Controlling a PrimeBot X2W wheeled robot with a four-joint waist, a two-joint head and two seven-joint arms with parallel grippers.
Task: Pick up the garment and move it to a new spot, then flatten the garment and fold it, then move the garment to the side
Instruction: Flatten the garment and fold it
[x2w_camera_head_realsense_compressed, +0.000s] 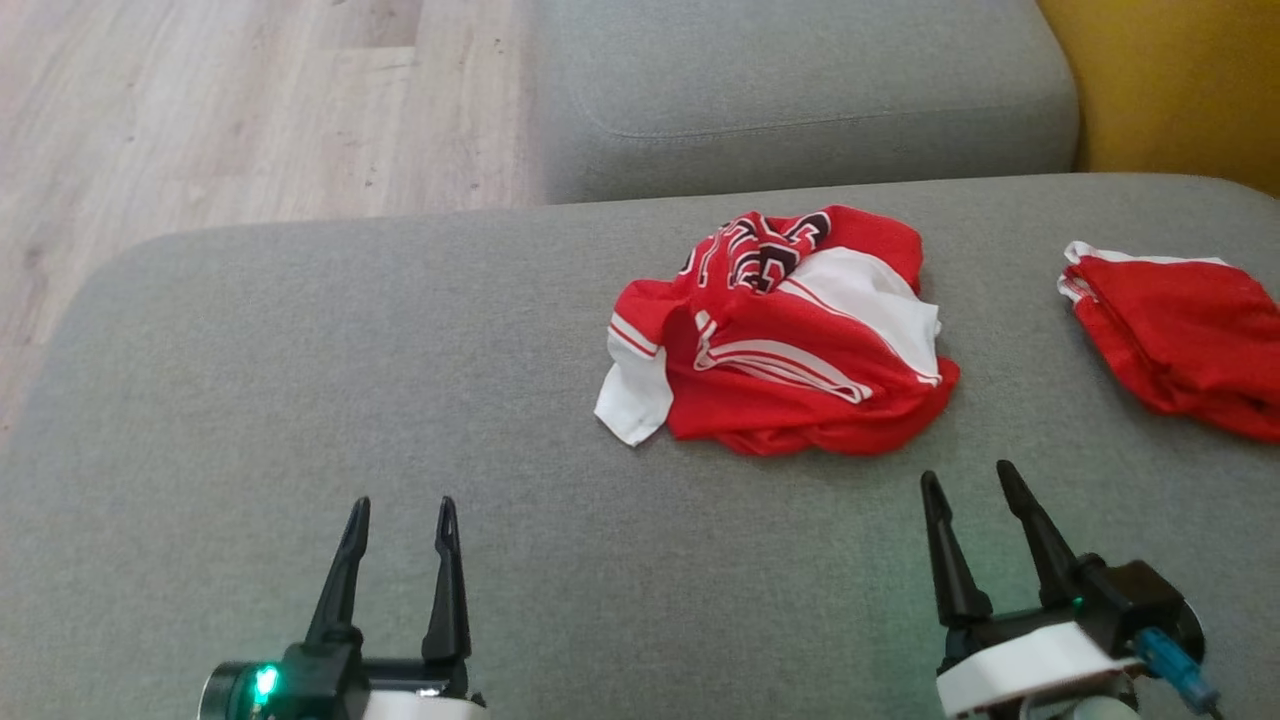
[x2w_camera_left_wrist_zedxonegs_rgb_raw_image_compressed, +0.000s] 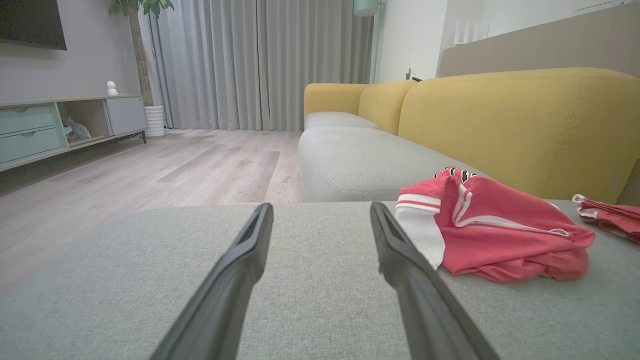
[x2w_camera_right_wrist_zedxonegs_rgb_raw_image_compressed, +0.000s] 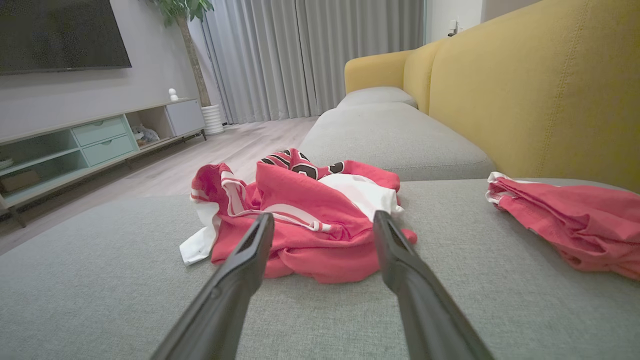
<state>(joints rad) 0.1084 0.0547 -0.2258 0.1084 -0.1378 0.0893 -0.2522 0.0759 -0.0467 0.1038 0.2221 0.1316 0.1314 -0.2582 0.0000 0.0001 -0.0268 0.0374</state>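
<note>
Both dark two-fingered claws, the left gripper (x2w_camera_head_realsense_compressed: 403, 505) and the right gripper (x2w_camera_head_realsense_compressed: 967, 475), stand spread and empty over the grey woven sofa cushion (x2w_camera_head_realsense_compressed: 300, 400). Just beyond the right one lies the crumpled red-and-white jersey garment (x2w_camera_head_realsense_compressed: 780, 340), heaped, its black-and-white lettering too folded to read. Apart to its right rests a red cloth bundle with white trim (x2w_camera_head_realsense_compressed: 1180, 330).

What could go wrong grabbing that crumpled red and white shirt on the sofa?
The shirt is bunched in layers, so the right gripper, open just short of it, may pinch only a top fold and leave it tangled. A second red garment lies close on the right; moving the shirt that way could snag it.
</note>
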